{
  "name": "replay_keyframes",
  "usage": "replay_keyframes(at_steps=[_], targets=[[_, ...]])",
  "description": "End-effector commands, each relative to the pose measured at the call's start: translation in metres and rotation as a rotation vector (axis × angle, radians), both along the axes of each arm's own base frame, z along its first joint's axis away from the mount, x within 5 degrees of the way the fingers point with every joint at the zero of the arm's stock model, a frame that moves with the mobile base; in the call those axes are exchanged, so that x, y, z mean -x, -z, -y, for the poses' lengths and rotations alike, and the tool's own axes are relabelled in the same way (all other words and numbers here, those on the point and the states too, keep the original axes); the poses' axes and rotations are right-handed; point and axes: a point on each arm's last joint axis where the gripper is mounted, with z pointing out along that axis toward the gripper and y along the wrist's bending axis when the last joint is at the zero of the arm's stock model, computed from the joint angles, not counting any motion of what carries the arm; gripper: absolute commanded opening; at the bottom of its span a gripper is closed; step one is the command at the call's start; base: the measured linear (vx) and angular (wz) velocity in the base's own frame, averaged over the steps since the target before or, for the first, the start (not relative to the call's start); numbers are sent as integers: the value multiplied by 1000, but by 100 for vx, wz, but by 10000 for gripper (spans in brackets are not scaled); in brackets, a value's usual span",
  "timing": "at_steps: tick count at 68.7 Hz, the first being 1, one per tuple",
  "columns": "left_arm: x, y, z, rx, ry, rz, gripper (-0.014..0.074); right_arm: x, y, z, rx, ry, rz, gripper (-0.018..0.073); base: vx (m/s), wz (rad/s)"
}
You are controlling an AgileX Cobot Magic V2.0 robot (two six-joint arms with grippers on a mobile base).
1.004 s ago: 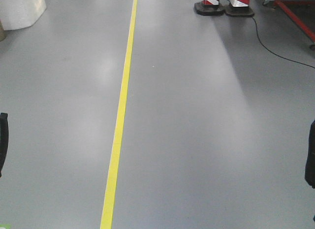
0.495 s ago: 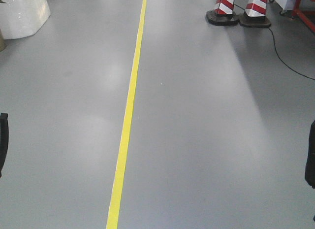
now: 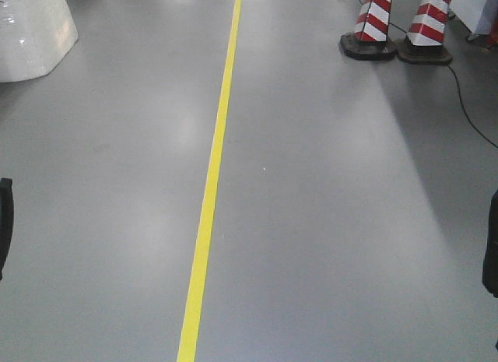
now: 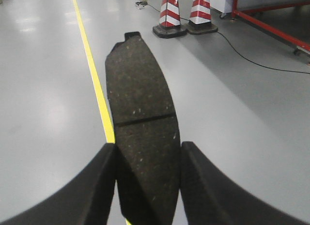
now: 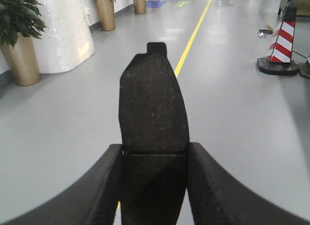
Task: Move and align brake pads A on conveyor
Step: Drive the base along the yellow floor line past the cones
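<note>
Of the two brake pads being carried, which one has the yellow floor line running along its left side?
The brake pad in the left pincer; the right-held pad hides its line.

Floor line down the middle, cones to the right.
A line [image 3: 210, 191] runs along the floor [image 3: 334, 222] from near to far. Two cones [image 3: 395, 27] stand side by side far right of it, a cable [image 3: 467, 113] trailing behind them; a wrapped column [image 3: 31, 31] stands far left.

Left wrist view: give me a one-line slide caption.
Left gripper clamps a grooved brake pad over grey floor, yellow line and striped cones beyond.
</note>
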Motion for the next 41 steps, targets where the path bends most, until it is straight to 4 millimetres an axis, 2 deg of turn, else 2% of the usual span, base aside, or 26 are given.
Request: replay_keyframes(at_steps=[1, 41], targets=[[-2, -19, 1, 49, -3, 118, 60, -1, -19, 0, -15, 6, 122, -4, 69, 5], [-2, -19, 1, 49, -3, 118, 60, -1, -19, 0, -15, 6, 122, -4, 72, -3]])
